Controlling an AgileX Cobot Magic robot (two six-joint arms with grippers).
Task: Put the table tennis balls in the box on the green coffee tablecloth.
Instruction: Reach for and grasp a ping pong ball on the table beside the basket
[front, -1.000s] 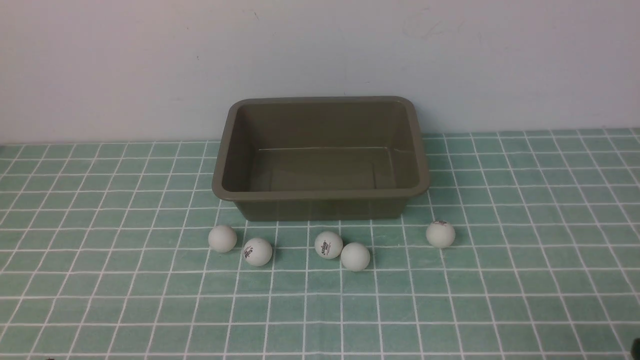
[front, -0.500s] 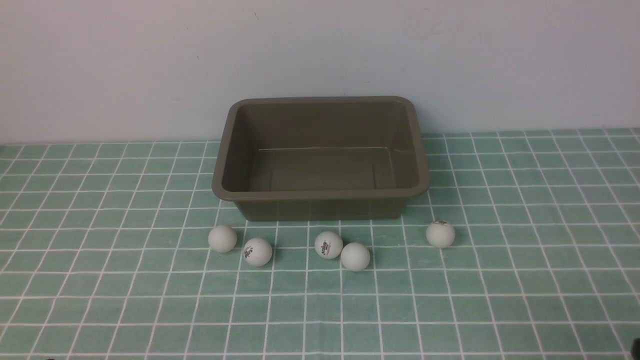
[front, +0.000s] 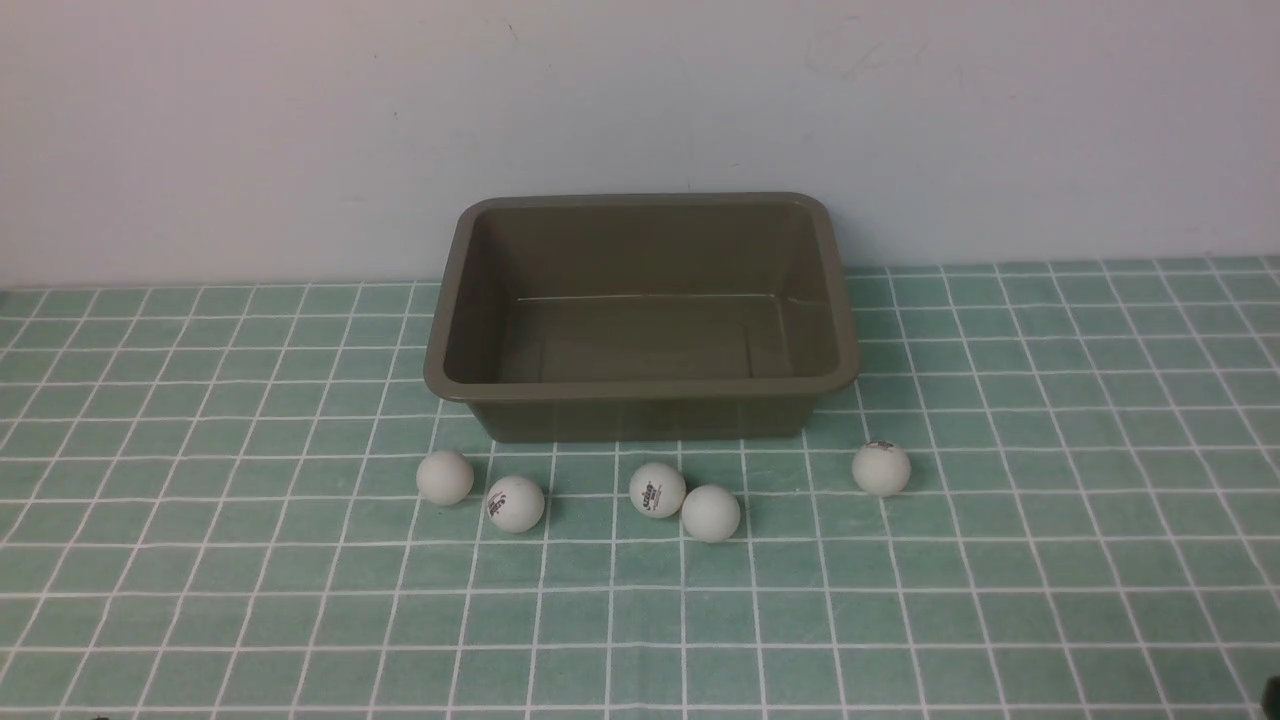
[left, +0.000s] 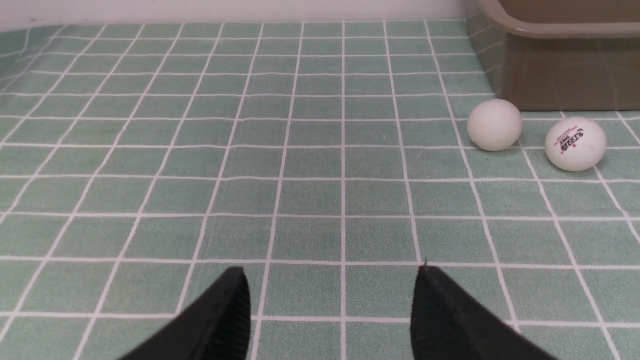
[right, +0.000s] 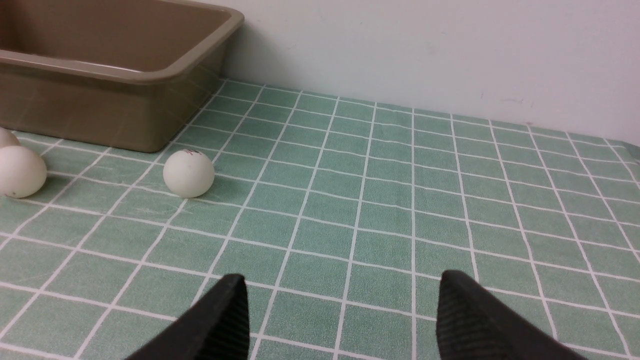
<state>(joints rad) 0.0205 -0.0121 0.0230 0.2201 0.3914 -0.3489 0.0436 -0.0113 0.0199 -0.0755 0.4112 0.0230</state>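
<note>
The box (front: 640, 420) sits mouth up, long axis left-to-right; left hand (left: 331, 274) and right hand (right: 342, 279) gape empty.

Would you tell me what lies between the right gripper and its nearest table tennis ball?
Only bare tablecloth, seen in the right wrist view, separates the right gripper from that table tennis ball.

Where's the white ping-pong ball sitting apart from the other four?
Front view: the small matte white ball lies on the teal-green checked cloth at the robot's right, just off the near right corner of the olive-brown plastic tub.
</note>
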